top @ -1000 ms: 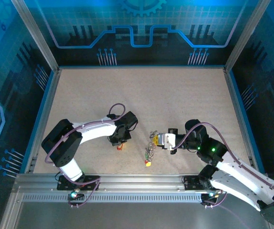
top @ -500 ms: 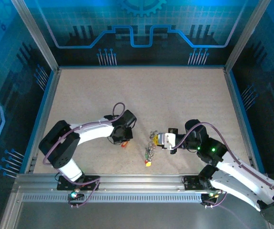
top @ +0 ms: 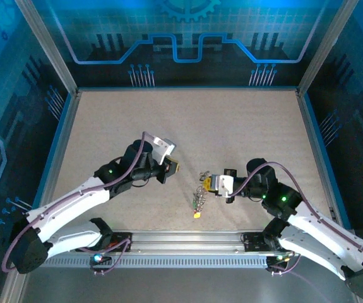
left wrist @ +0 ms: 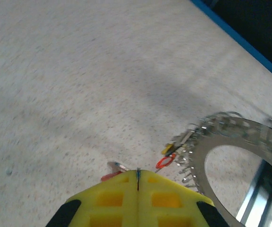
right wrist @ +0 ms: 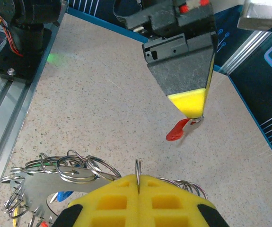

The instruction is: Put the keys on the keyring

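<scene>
My left gripper (top: 173,166) is shut on a red-headed key (right wrist: 177,131), held above the table; its red head (left wrist: 110,176) and metal blade stick out beside the yellow pads (left wrist: 112,198). My right gripper (top: 207,184) is shut on a thin wire ring (right wrist: 138,169) of the keyring bunch. The keyring (left wrist: 230,131), a flat grey band with a jagged edge (right wrist: 46,182), carries several split rings. Keys with yellow (top: 196,215), blue (right wrist: 62,195) and other heads hang from it. The two grippers face each other a short gap apart.
A metal rail (top: 168,243) runs along the near edge of the table, with the arm bases on it. Blue walls and frame posts (top: 64,126) close in the speckled table on the other sides.
My left arm has lifted off the table with the red key, turned and swung right toward the keyring. The right gripper and the keyring have stayed in place.
</scene>
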Controlling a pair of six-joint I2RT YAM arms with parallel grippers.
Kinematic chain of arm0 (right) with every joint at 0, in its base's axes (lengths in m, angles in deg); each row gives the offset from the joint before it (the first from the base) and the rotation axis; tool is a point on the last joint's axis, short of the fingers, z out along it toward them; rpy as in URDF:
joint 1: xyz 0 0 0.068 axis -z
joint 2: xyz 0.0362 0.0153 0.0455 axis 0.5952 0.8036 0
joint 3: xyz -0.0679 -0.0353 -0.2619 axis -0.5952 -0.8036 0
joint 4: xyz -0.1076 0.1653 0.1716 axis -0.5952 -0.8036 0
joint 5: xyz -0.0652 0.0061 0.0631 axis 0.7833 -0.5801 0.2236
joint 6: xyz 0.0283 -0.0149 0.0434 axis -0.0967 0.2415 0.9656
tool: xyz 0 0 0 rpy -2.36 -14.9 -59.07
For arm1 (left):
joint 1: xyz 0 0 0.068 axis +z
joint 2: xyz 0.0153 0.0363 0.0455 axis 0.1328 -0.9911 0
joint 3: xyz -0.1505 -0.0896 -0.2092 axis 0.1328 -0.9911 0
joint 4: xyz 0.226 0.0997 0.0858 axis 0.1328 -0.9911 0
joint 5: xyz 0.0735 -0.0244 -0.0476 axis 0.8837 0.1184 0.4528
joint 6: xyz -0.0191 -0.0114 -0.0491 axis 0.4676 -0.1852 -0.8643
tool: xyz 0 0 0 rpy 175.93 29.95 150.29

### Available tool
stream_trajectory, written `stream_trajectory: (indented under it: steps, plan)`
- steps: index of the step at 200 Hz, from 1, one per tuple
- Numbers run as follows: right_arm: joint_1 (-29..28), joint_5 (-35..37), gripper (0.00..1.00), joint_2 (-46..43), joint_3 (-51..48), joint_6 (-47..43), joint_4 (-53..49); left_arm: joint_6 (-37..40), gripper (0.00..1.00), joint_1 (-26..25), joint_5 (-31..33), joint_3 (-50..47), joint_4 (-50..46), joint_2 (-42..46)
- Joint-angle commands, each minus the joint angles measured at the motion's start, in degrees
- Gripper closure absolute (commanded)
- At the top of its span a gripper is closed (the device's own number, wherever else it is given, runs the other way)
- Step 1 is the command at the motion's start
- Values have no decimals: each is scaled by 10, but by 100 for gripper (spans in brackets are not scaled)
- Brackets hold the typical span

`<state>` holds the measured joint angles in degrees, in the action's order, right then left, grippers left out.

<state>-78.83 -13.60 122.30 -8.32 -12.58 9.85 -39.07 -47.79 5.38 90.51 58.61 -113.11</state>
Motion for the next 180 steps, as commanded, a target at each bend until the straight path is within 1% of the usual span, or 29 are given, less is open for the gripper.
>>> stream_trajectory:
  steps: [1,32,68,92,94,97,102,107,122,145,180]
  plan:
    - [8,-13,100,-5,22,-6,24,148,100,1,-105,-20,23,20]
    - [8,-22,100,4,25,-9,23,213,100,-5,-150,-28,38,44]
    - [6,-44,100,19,26,-15,31,259,100,-24,-152,-56,89,69]
    - [6,-58,100,40,35,-16,27,292,100,-37,-145,-62,103,71]
    - [6,-60,100,42,36,-16,28,298,100,-37,-150,-62,103,71]
    - [6,-62,100,43,36,-16,29,323,100,-36,-175,-61,97,71]
    - [6,-65,100,46,37,-16,29,380,100,-38,-216,-57,72,71]
    - [6,-68,100,50,39,-15,30,410,100,-42,-235,-58,63,71]
    - [6,-78,100,60,43,-14,31,411,100,-52,-220,-57,76,64]
    - [6,-102,100,79,53,-12,24,441,100,-66,-217,-61,86,63]
    - [7,-133,100,93,60,-8,18,451,100,-73,-193,-64,110,69]
